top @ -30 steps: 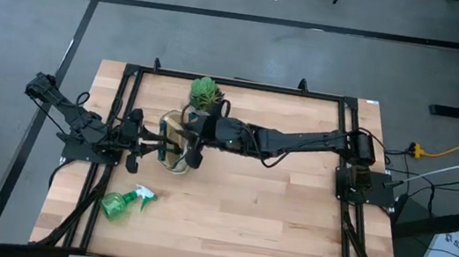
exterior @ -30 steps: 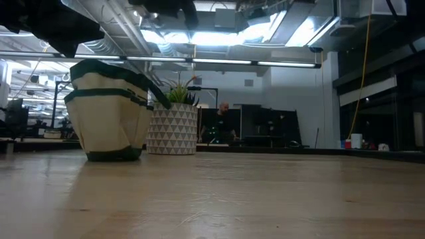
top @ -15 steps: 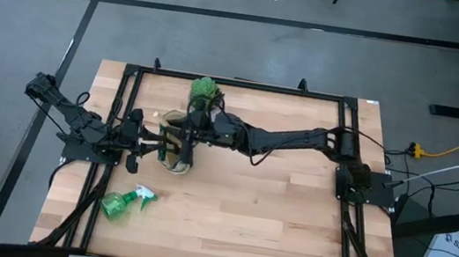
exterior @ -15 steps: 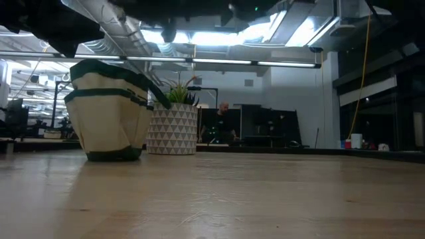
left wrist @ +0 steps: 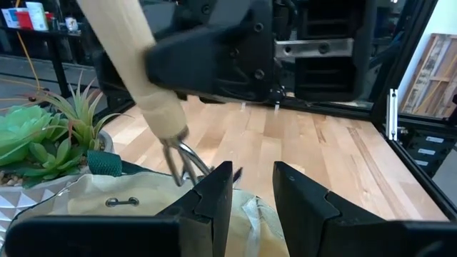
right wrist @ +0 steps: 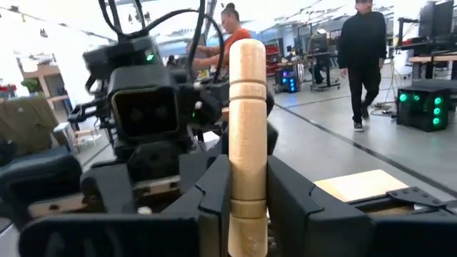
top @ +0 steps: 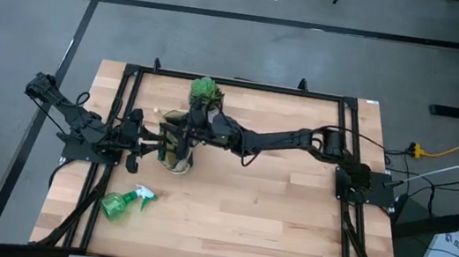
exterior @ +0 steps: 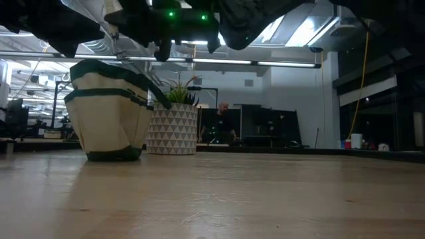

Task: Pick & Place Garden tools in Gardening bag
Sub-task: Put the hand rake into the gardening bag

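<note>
The cream gardening bag (top: 179, 150) with green trim stands on its base at the table's left middle; it also shows in the low view (exterior: 109, 109). My left gripper (left wrist: 253, 178) is at the bag's left rim, part open. My right gripper (top: 186, 132) reaches in from the right above the bag, shut on the wooden-handled mini rake (left wrist: 153, 93). The rake's metal tines (left wrist: 183, 160) point down at the bag's mouth. A green spray bottle (top: 124, 203) lies on its side at the near left. My left gripper has the bag's cream canvas rim (left wrist: 253, 214) between its two fingers, coming level from the table's left. The bag stands on the table. My right gripper pinches the rake's wooden handle (right wrist: 248, 193) between its two fingers, which lie across it and come nearly level from the right. The rake hangs clear and steeply tilted, tines down and free end (right wrist: 248, 53) up.
A potted green plant (top: 206, 92) in a white patterned pot (exterior: 172, 129) stands right behind the bag. The black frame rails (top: 235, 82) run round the table's edges. Bare wood lies to the right of and in front of the bag. People (right wrist: 360, 57) move in the room beyond.
My right gripper has moved toward the table's left and down over the bag, tipping as it went. It has carried the rake along, so the tines now hang at the bag's mouth. The bag has stayed where it was.
</note>
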Tool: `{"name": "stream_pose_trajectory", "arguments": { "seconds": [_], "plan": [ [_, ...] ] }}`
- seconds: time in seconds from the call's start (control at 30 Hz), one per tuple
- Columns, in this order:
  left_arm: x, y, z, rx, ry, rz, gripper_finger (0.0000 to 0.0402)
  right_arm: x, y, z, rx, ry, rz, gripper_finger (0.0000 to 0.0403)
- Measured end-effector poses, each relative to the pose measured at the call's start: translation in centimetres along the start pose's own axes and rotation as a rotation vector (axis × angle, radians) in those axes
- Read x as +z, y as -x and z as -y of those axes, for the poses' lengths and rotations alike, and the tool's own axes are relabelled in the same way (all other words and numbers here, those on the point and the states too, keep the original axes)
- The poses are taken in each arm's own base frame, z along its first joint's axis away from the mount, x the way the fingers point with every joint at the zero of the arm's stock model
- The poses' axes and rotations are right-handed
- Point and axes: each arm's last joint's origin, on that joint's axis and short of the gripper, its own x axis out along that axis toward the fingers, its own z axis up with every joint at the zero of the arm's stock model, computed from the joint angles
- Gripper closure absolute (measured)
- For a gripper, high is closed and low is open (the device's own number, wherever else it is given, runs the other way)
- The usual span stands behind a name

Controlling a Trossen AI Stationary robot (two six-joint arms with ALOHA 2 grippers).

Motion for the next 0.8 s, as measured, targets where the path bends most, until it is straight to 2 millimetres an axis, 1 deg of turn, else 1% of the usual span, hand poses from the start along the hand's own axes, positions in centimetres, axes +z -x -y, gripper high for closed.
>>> {"name": "stream_pose_trajectory", "arguments": {
  "seconds": [0.1, 0.33, 0.7, 0.8],
  "plan": [
    [0.0, 0.0, 0.0, 0.0, 0.0, 0.0, 0.0304, 0.0, 0.0, 0.4, -0.008, -0.008, 0.009, 0.0335],
    [0.0, 0.0, 0.0, 0.0, 0.0, 0.0, 0.0304, -0.3, -0.1, 1.2, -0.031, -0.006, -0.037, 0.0323],
    [0.0, 0.0, 0.0, 0.0, 0.0, 0.0, 0.0304, -0.7, -0.1, 1.3, -0.039, -0.003, -0.075, 0.0319],
    [0.0, 0.0, 0.0, 0.0, 0.0, 0.0, 0.0304, -1.1, 0.0, 1.5, -0.095, 0.002, -0.105, 0.0317]
  ]
}}
